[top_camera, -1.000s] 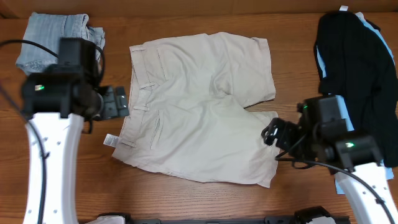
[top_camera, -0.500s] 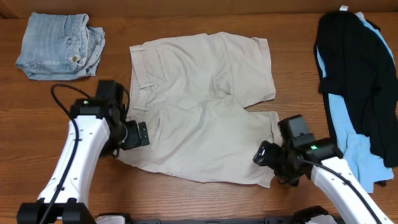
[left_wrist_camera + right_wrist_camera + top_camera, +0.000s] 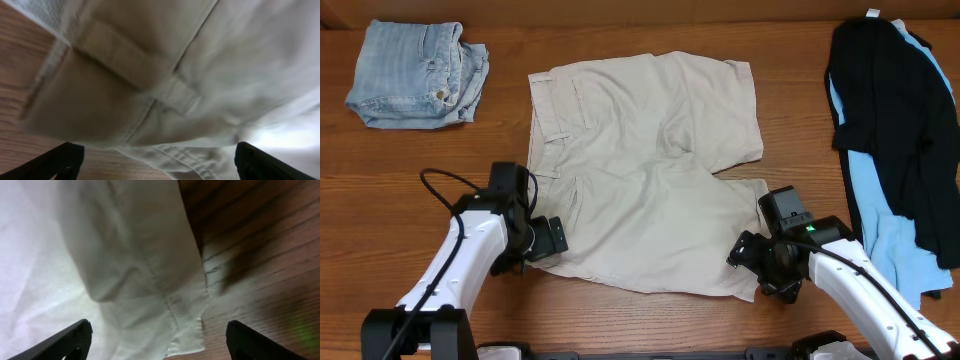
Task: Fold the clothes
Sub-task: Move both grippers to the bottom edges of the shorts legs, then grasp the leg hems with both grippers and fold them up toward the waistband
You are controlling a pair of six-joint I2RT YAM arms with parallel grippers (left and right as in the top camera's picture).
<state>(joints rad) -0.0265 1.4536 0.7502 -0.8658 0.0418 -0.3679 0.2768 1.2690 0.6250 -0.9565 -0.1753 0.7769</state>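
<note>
Shorts (image 3: pixel 645 170) flat on the table (image 3: pixel 650 322). Left gripper (image 3: pixel 548 240) at near waistband corner, right gripper (image 3: pixel 745 257) at near hem corner, both spread open, holding nothing. Seat each corner deep in the jaws before you close.

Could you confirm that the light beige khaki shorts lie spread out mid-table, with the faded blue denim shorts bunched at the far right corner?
Not quite: the overhead view shows the faded blue denim shorts bunched at the far left corner. The light beige khaki cotton shorts do lie spread out mid-table.
</note>
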